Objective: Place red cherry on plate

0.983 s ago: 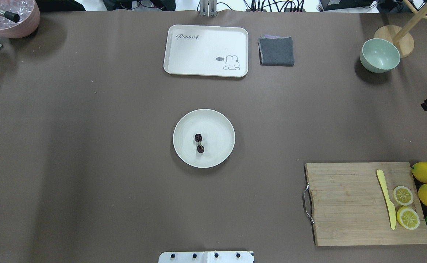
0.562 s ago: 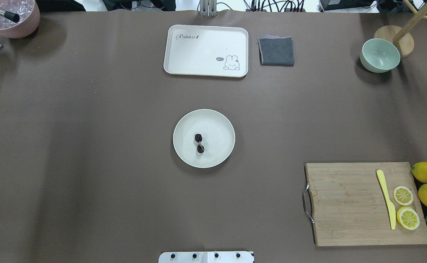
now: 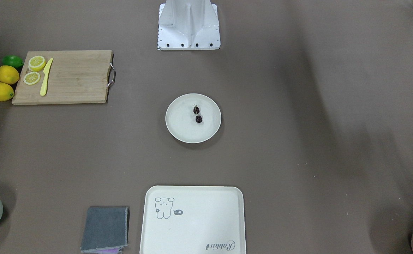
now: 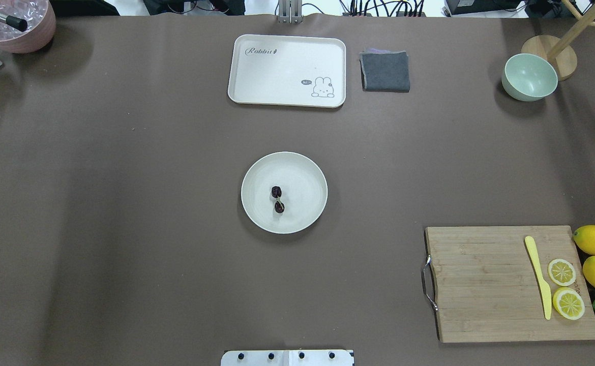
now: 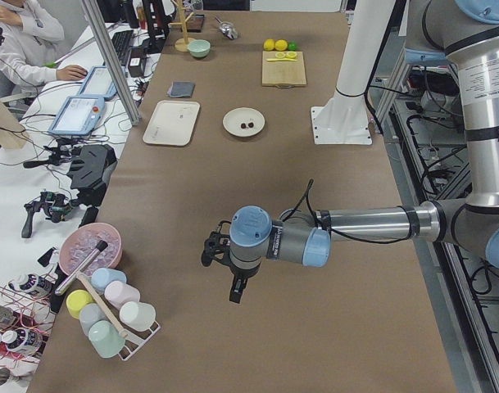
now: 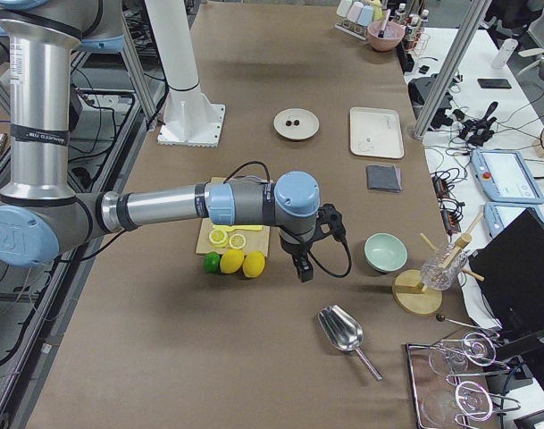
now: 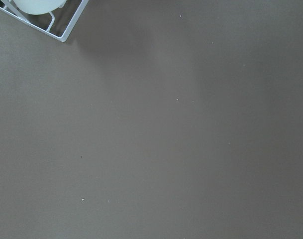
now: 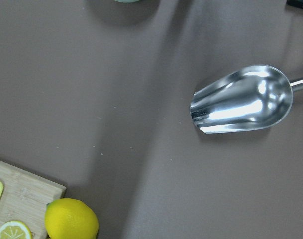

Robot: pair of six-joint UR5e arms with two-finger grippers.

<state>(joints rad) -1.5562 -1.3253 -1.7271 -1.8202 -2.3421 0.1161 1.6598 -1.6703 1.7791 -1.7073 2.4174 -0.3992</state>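
The red cherry (image 4: 277, 199), two tiny dark maroon fruits joined by thin stems, lies a little left of the centre of the round cream plate (image 4: 305, 175) in the middle of the table. It also shows in the front view as the cherry (image 3: 197, 114) on the plate (image 3: 181, 125). No gripper is near it. My left gripper (image 5: 235, 293) hangs over bare table far off at the table's left end. My right gripper (image 6: 303, 270) hovers near the lemons at the right end. Both show only in the side views, so I cannot tell whether they are open or shut.
A cream tray (image 4: 287, 66), a grey cloth (image 4: 385, 71) and a pale green bowl (image 4: 529, 76) stand along the far side. A cutting board (image 4: 480, 284) with a yellow knife, lemon slices and lemons sits at the right front. A metal scoop (image 8: 241, 99) lies beyond it.
A dark part of the right arm's gripper at the overhead view's right edge has moved out of that view. The cherry and the plate have not moved.
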